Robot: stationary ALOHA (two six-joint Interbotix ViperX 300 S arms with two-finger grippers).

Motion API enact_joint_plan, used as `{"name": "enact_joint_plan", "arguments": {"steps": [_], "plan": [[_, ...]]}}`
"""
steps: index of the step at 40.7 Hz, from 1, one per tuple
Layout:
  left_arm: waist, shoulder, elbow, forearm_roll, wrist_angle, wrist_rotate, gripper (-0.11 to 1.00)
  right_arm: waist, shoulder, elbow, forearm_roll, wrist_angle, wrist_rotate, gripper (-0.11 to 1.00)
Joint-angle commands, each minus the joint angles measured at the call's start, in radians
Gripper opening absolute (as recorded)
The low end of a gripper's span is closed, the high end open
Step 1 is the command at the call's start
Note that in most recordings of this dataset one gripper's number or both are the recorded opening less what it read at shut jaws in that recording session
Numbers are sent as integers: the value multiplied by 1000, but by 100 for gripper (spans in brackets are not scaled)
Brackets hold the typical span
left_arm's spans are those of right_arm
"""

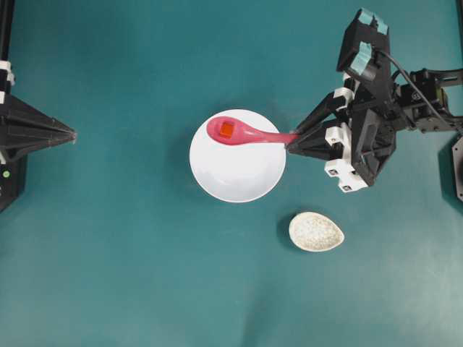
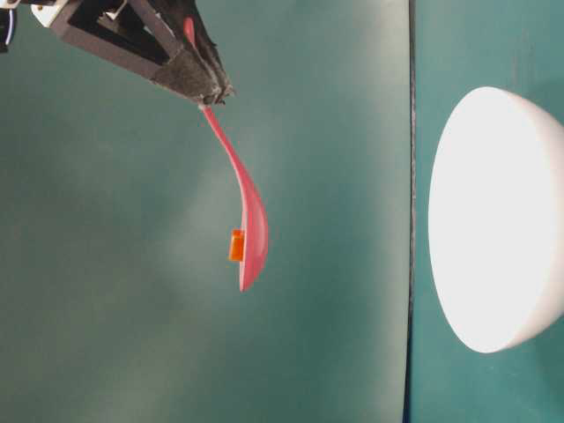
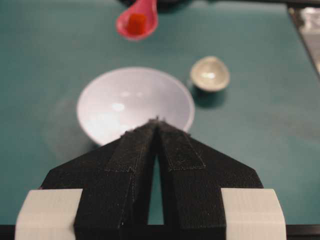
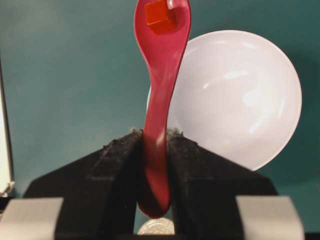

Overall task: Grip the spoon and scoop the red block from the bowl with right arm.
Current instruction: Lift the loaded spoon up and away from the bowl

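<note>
Right tool [image 1: 289, 142] is clamped on the handle end of the spoon [image 1: 242, 133]; in the right wrist view the handle is seen pinched between both fingers [image 4: 117, 165], jaws nearly closed around it. The spoon is held raised clear of the bowl [image 1: 237, 155], as shown in the table-level view, where spoon [image 2: 247, 216] and bowl [image 2: 498, 220] are well apart. The red block [image 1: 226, 129] is seated in the spoon's scoop, visible in the overhead view at upper left of the bowl's outline, and at top centre of the right wrist frame [image 4: 160, 17]. The bowl's interior is seen bare white.

Left tool [image 1: 71, 134] is parked at the left edge of the overhead frame, well apart from the bowl; its fingers [image 3: 135, 150] are pressed together with nothing between them.

A small speckled cream dish [image 1: 316, 231] is seen on the teal table [image 1: 130, 253], lower right of the bowl, not touching it.
</note>
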Motion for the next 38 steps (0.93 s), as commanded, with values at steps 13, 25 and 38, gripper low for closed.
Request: {"name": "enact_joint_plan", "arguments": {"steps": [13,25,38], "plan": [[0,2,-31,2,-6,-6,0,-3,-18,-25,-23,-3,8,22],[0,3,-29,2,-5,5,0,-3,-17,-25,-25,2,8,22],[0,3,-29,2,-3,6,0,-3,-17,-26,-28,0,6,22]]}}
